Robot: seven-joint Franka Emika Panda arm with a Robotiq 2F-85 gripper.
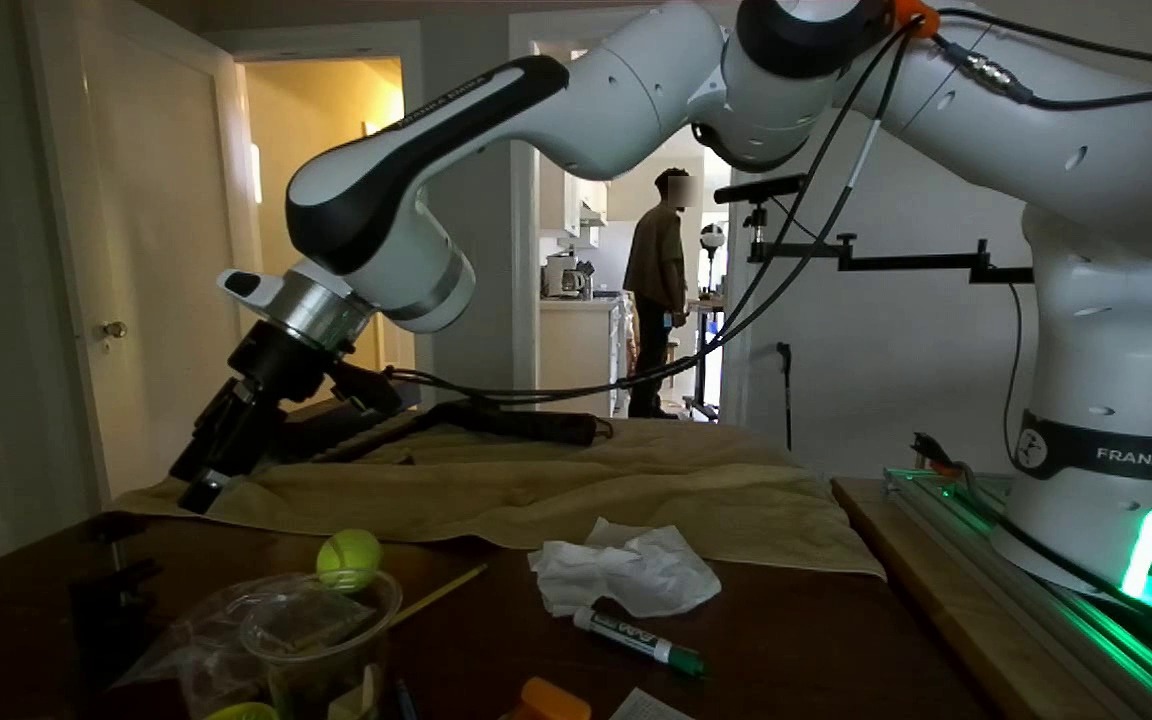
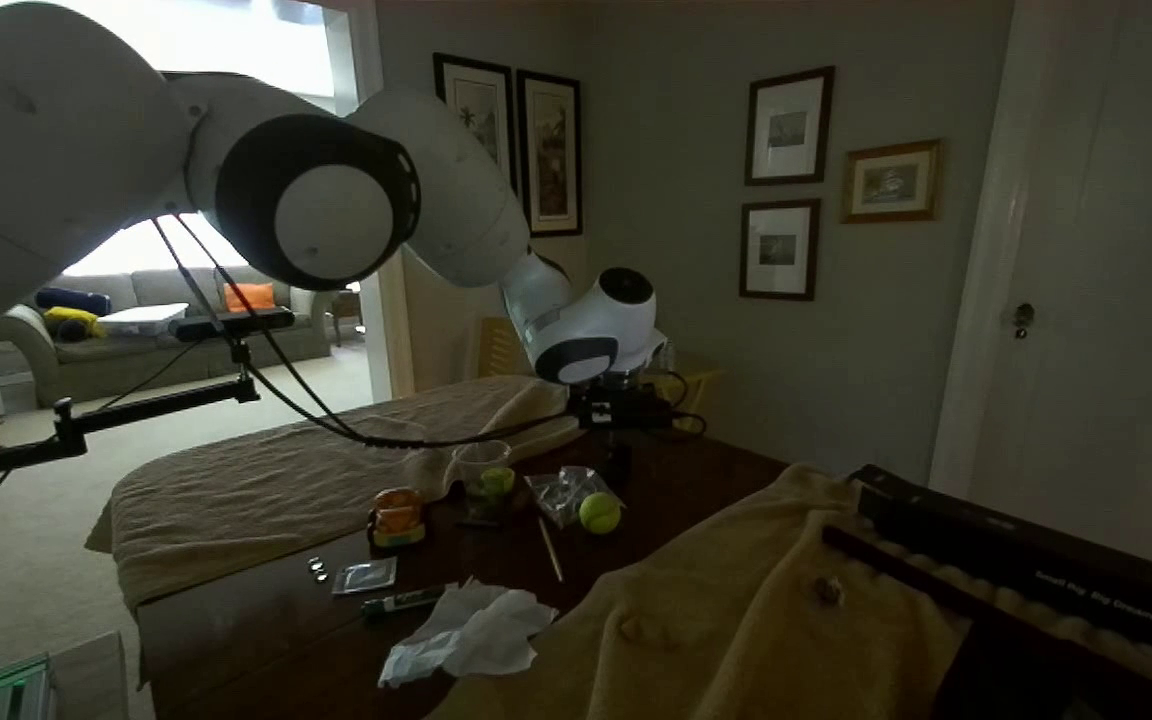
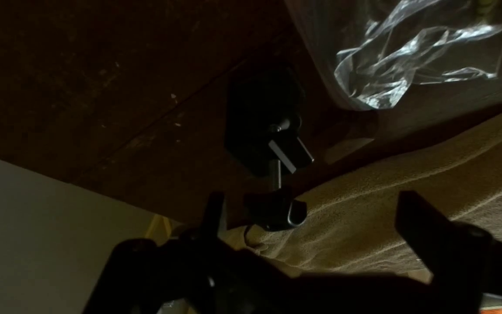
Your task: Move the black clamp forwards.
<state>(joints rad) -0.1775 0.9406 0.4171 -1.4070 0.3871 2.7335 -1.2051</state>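
Observation:
The black clamp (image 1: 114,590) stands upright on the dark table, near its left side in an exterior view. Its base (image 3: 262,113), metal screw and rounded head (image 3: 275,211) show in the wrist view. My gripper (image 1: 194,480) hangs tilted above the table, higher than the clamp. In the wrist view the jaws are wide apart, and the clamp's head appears between the fingertips, closer to the left finger (image 3: 214,216). No contact with the clamp shows. Below the gripper (image 2: 626,410), in an exterior view, the clamp (image 2: 619,465) is a dark, partly hidden shape.
Beside the clamp lie a clear plastic bag (image 3: 381,65) and a clear plastic bowl (image 1: 376,600). A yellow-green ball (image 2: 600,513), a pencil (image 1: 441,592), crumpled tissue (image 1: 626,575) and a marker (image 1: 636,640) are farther along. A tan towel (image 1: 536,500) bears a long black bar (image 2: 1016,560).

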